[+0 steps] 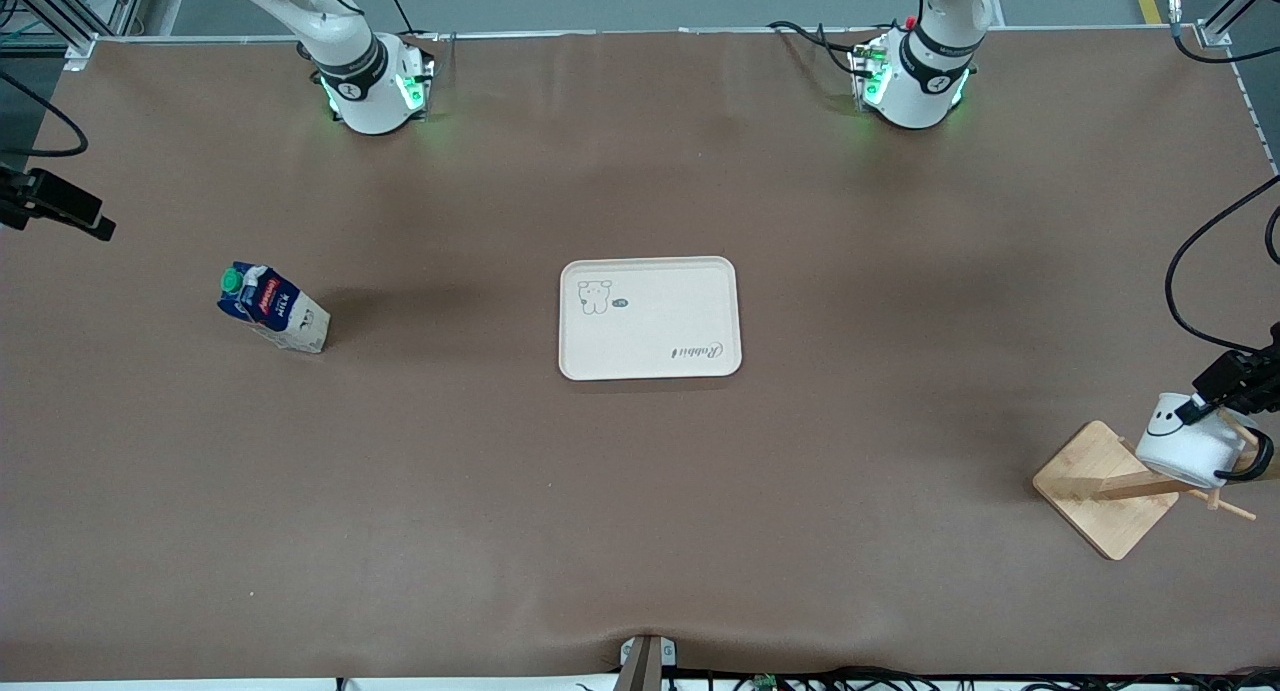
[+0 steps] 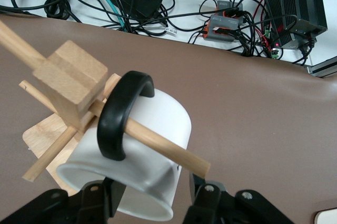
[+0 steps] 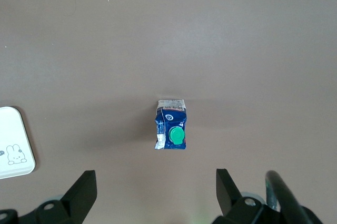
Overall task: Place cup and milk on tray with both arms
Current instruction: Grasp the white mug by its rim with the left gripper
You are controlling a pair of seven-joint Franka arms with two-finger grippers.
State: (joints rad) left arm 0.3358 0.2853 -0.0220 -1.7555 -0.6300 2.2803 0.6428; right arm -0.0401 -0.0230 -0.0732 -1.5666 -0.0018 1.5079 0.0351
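Observation:
The cream tray [image 1: 650, 318] lies flat at the table's middle; a corner of it shows in the right wrist view [image 3: 13, 145]. The milk [image 1: 272, 308] stands toward the right arm's end. My right gripper [image 3: 155, 187] is open, high over the milk [image 3: 171, 132], and at the left edge of the front view. The white cup [image 1: 1185, 441] hangs tilted by its black handle [image 2: 124, 116] on a peg [image 2: 158, 142] of the wooden rack. My left gripper [image 1: 1195, 411] is open at the cup [image 2: 142, 145], one finger on each side of its rim end, with a small gap at one finger [image 2: 202, 197].
The wooden rack's square base [image 1: 1105, 491] sits near the left arm's end, close to the table's front edge. Black cables [image 1: 1190, 291] loop beside it. Cables and black boxes [image 2: 295, 8] lie off the table edge. My right gripper [image 1: 50, 206] juts in at the right arm's end.

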